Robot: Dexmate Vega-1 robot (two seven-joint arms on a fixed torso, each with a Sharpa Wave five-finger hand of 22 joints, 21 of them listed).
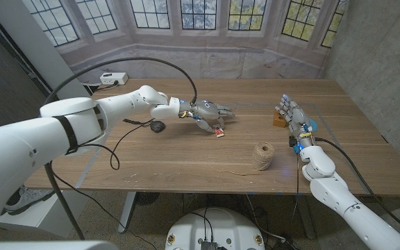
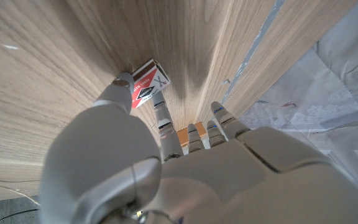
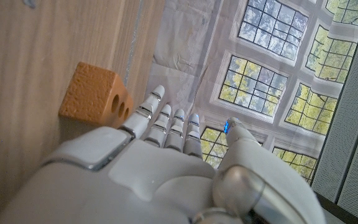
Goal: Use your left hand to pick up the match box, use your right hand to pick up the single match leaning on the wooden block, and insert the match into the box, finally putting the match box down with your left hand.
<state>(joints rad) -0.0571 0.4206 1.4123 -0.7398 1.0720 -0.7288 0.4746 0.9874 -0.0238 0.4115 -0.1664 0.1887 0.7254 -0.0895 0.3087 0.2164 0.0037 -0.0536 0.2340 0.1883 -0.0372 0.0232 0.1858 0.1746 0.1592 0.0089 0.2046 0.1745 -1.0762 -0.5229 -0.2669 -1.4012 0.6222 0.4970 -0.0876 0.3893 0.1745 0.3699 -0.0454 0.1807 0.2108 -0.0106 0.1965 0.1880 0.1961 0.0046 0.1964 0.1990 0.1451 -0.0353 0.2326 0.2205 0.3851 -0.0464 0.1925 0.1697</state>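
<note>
Matchbox first: the small red-and-white cardboard match box (image 1: 219, 130) lies on the light wooden table (image 1: 186, 160), near its middle, and the left hand (image 1: 207, 112) reaches down over it. In the left wrist view the thumb tip and one fingertip (image 2: 122, 81) touch the box's (image 2: 146, 83) edges, but it looks to be resting on the wood, so I judge the grasp as only starting, not a lift. Everything else is left: lifting the box, taking the match, inserting it, setting the box down. The right hand (image 1: 294, 114) stands open, fingers straight and apart, holding nothing, just beside the small orange-brown wooden block (image 1: 278, 119) with two holes in one face (image 3: 95, 93). The match itself is too small to make out. A ball of brown twine (image 1: 260, 156) sits between the hands, nearer the robot.
</note>
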